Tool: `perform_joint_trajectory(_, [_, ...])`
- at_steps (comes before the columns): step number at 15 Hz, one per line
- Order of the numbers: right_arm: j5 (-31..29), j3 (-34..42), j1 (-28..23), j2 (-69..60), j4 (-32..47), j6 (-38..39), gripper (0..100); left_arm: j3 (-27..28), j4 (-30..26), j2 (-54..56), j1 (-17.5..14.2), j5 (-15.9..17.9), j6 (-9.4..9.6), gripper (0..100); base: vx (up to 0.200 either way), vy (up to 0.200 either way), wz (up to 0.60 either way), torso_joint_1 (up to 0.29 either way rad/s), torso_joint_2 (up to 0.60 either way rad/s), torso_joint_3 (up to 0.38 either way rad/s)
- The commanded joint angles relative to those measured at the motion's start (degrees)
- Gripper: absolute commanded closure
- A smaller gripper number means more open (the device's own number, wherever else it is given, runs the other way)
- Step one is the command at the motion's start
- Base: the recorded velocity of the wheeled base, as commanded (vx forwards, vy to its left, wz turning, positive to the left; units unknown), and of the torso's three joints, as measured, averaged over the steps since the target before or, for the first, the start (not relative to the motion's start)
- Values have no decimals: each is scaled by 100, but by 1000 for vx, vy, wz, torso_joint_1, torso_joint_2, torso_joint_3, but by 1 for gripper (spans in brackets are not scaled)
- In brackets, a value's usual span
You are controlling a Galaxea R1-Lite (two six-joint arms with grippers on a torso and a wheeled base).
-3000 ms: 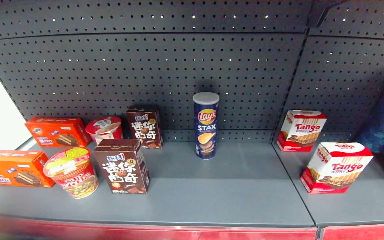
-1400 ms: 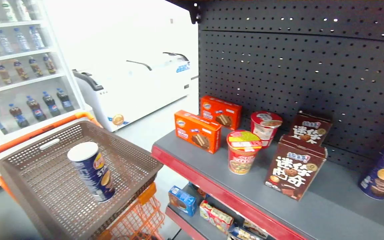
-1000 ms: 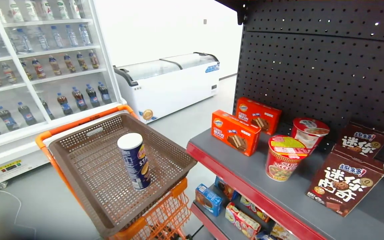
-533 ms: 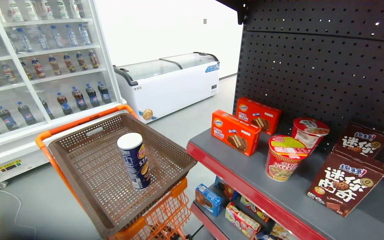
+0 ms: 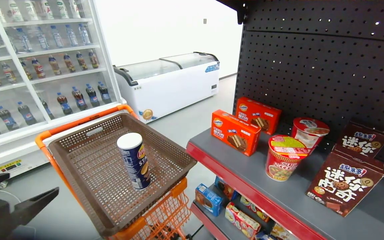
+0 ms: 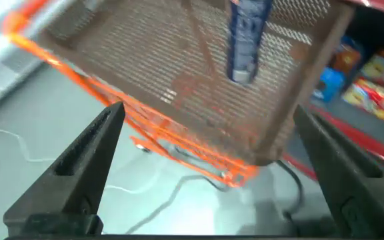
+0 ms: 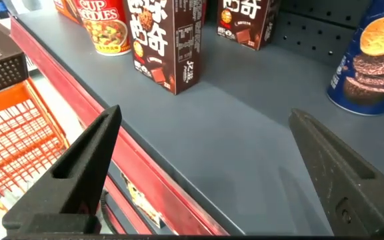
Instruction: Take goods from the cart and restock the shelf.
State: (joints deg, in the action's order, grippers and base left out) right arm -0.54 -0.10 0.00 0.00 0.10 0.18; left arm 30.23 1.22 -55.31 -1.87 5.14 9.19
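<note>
At the middle of the basket [image 5: 165, 148] floor: chip can [image 5: 134, 161], upright, lid up, long axis vertical, touching nothing but the mesh. Outside the basket's near-left corner, lower than its rim: left gripper [image 5: 28, 185], jaws spread wide, nothing btwn them. From the left wrist cam, looking down over the basket's rim, can [image 6: 247, 40] sits ahead & above the gap btwn the jaws, w/ basket wall in the way. Past the basket's opposite side, well apart from the can, over the shelf [image 7: 245, 147]: right gripper [image 7: 205, 113], jaws likewise wide, holding nothing; basket corner only just beside its edge. Left arm judged clearly nearer, so likely the one to fetch. Key relation for the next move: can up & across the rim from the left jaws, axis vertical, so prob. need to rise above the rim first, then go in w/ fingers either side of the can's body, gap square to that axis. Risk: clipping the rim, or tipping the can w/ an off-centre touch.
</note>
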Motion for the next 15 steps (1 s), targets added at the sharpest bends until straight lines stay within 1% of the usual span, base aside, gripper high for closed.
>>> perform_joint_trajectory(1, [1,1,0,9,-1,-1,0,0,634,-1492,28,206,-58,0,0,0,0,0,0,0])
perform_joint_trajectory(2, [1,1,0,9,-1,-1,0,-61,1082,-1799,151,206,-128,0,0,0,0,0,0,0])
perform_joint_trajectory(3, [1,1,0,9,-1,-1,0,-140,1829,-2239,310,197,-207,0,0,0,0,0,0,0])
perform_joint_trajectory(4, [1,1,0,9,-1,-1,0,-140,2286,-2529,380,189,-198,0,0,0,0,0,0,0])
perform_joint_trajectory(5, [1,1,0,9,-1,-1,0,-140,2286,-2529,380,189,-198,0,0,0,0,0,0,0])
perform_joint_trajectory(6, [1,1,0,9,-1,-1,0,-158,2998,-3056,608,189,-216,0,0,0,0,0,0,0])
perform_joint_trajectory(10, [1,1,0,9,-1,-1,0,-97,3596,-3900,793,145,-181,0,0,0,0,0,0,0])
perform_joint_trajectory(12, [1,1,0,9,-1,-1,0,-70,4044,-4339,872,136,-190,0,0,0,0,0,0,0])
perform_joint_trajectory(14, [1,1,0,9,-1,-1,0,0,4448,-4770,881,136,-242,0,0,0,0,0,0,0])
perform_joint_trajectory(15, [1,1,0,9,-1,-1,0,79,4563,-4954,881,136,-234,0,0,0,0,0,0,0])
